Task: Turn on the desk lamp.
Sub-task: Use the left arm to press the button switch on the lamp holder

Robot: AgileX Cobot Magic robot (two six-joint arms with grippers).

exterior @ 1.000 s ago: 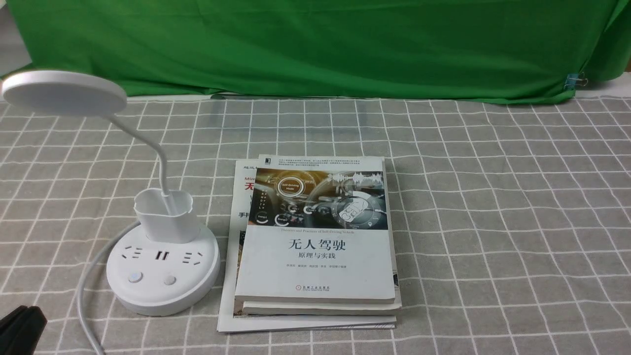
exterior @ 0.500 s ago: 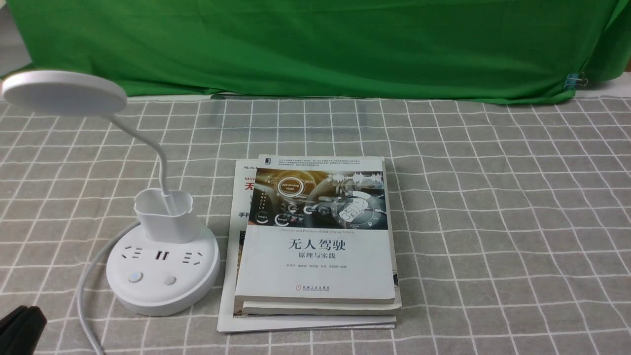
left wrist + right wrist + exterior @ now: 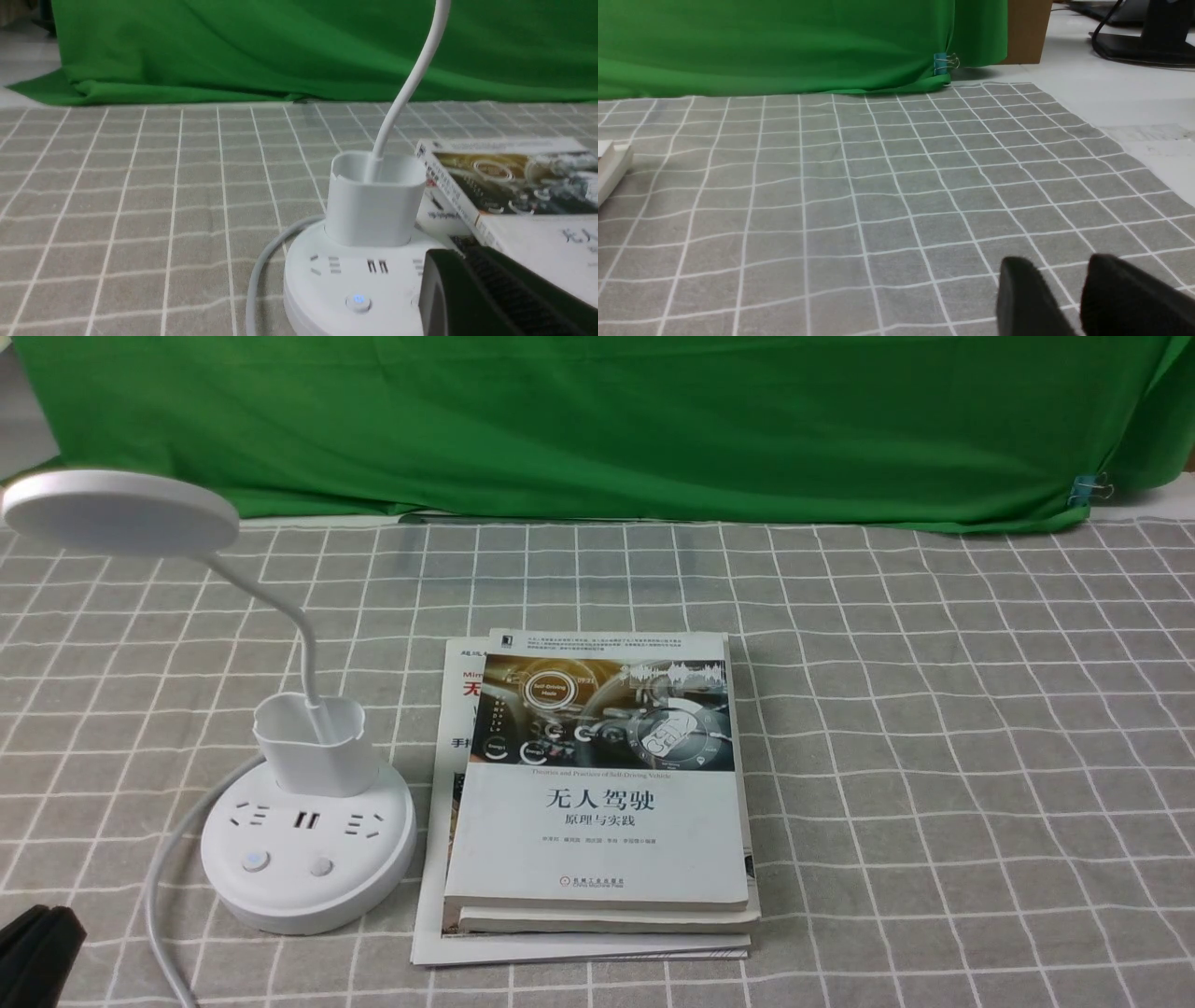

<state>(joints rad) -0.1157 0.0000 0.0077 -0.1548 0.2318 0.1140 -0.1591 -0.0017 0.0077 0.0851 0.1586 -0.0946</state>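
Desk lamp (image 3: 308,859), upright, just beyond the left end effector (image 3: 460,254), apart.

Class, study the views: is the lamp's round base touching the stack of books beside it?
Apart: the front view shows a strip of checked tablecloth between the round base and the stack of books.

books (image 3: 597,840) — stacked, overlapping | green cloth (image 3: 597,429) — behind | blue clip (image 3: 1082,490) — on cloth's edge
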